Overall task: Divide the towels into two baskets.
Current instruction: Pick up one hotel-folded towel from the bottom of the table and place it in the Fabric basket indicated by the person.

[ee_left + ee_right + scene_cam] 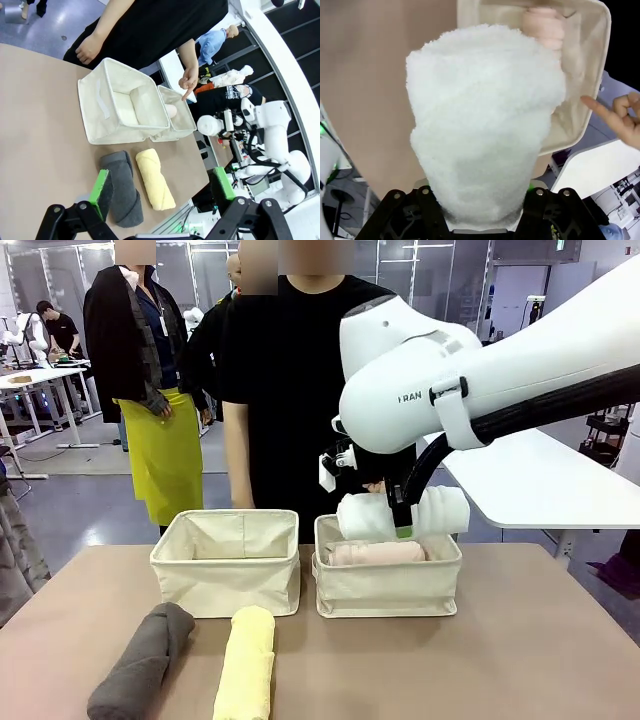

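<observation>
A: R arm (440, 370), what's it look like?
B: Fat white shell w/ rounded joints, grey lettering (410, 397) on the side. Black cable (540, 410) runs under a white strap (452, 412).
A: L gripper (162, 185)?
B: Black linkage fingers, green pads (101, 189), bolts at the pivots.
A: Person?
B: Black short-sleeve tee (290, 350).

Front, two wrist views; common baskets (225, 585)

Grey towel (140, 665); yellow towel (247, 665): ends off-frame

Left pincer (162, 185) spread wide; grey towel (125, 195) beside yellow towel (155, 177).
</observation>
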Controlling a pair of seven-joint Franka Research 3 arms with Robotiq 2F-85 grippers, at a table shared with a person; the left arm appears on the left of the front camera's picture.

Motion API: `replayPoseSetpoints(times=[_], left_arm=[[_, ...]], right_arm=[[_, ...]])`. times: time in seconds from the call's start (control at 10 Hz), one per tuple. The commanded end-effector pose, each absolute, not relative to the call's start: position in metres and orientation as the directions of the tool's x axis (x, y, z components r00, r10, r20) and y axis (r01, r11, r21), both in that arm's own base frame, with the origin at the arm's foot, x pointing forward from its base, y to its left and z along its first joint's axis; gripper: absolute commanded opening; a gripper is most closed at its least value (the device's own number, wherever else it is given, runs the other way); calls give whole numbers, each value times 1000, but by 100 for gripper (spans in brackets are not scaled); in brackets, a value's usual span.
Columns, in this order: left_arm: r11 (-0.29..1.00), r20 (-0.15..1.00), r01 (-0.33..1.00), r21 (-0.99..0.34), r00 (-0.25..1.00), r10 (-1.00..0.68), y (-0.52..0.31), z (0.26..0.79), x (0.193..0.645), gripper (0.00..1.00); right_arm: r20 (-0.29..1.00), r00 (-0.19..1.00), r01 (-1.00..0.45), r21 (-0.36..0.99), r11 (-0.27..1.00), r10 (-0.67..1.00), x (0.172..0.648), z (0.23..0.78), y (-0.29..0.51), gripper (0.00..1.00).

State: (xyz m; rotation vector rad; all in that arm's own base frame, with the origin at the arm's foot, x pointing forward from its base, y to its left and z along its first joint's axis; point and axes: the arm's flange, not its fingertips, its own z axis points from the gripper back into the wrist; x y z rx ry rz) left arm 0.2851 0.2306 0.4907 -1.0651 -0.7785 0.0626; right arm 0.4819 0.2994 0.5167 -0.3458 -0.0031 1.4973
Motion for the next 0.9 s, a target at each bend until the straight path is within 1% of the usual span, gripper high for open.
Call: replayPoseSetpoints(times=[0.0, 0.2, 0.3, 0.7, 0.8], left_arm=[[496, 555, 334, -802, 724, 410, 232, 493, 284, 100], [496, 555, 334, -802, 724, 410, 232, 493, 284, 100], [496, 555, 334, -802, 724, 410, 232, 493, 284, 100], [496, 555, 334, -802, 724, 410, 232, 493, 284, 100], [496, 555, 334, -802, 724, 410, 232, 493, 284, 100]], right_arm=[[-190, 54, -971, -237, 7, 980, 520, 496, 303, 60], [-158, 39, -970, -244, -1, 987, 542, 470, 305, 60], [-170, 53, -968, -249, 9, 984, 551, 456, 305, 60], [-132, 65, -979, -199, 38, 989, 576, 417, 305, 60], [-130, 77, -980, -190, 51, 989, 579, 413, 304, 70]])
